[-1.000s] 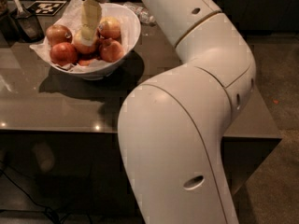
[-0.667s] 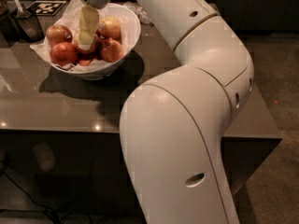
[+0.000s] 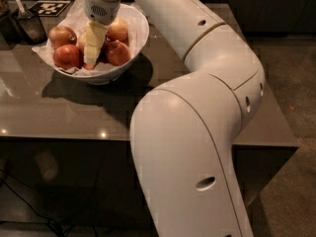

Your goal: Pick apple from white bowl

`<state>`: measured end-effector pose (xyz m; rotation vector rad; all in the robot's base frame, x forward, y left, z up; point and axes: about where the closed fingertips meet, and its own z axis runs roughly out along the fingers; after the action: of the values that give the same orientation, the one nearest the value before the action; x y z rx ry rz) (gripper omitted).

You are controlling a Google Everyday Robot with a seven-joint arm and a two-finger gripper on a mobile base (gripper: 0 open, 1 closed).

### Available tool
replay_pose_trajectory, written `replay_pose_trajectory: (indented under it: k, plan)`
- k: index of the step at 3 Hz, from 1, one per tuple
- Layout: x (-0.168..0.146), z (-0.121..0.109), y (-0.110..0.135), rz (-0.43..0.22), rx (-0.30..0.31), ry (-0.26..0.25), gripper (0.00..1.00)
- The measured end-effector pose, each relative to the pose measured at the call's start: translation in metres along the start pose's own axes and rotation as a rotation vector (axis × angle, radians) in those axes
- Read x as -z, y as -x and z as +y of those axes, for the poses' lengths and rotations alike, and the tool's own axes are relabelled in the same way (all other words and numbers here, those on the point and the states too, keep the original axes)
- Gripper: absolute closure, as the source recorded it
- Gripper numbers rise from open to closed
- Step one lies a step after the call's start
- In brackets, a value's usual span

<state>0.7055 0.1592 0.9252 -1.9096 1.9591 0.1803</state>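
The white bowl (image 3: 133,38) stands at the back left of a glossy grey-brown table (image 3: 49,107), lined with crumpled white paper. It holds several apples. The palest apple (image 3: 118,29), yellow-orange, lies at the back right of the pile. Redder apples lie at the left (image 3: 61,35), front left (image 3: 66,56) and front right (image 3: 119,53). My gripper (image 3: 91,59) reaches down at a slant into the middle of the pile, between the red apples and just left of the pale apple. What lies under its tip is hidden.
My large white arm (image 3: 197,112) fills the middle and right of the view and hangs over the table's front edge. A dark container with a utensil (image 3: 24,23) and a black-and-white tag (image 3: 49,7) sit at the back left. Floor lies to the right (image 3: 296,83).
The gripper has sunk lower into the pile of apples in the bowl. The apples and bowl have stayed in place.
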Motion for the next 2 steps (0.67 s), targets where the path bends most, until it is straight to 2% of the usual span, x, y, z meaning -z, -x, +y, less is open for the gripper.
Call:
replay_pose_trajectory:
  k: [2]
  plan:
    - [-0.0234,0.0100,-0.0060,-0.017,-0.010,0.057,0.00]
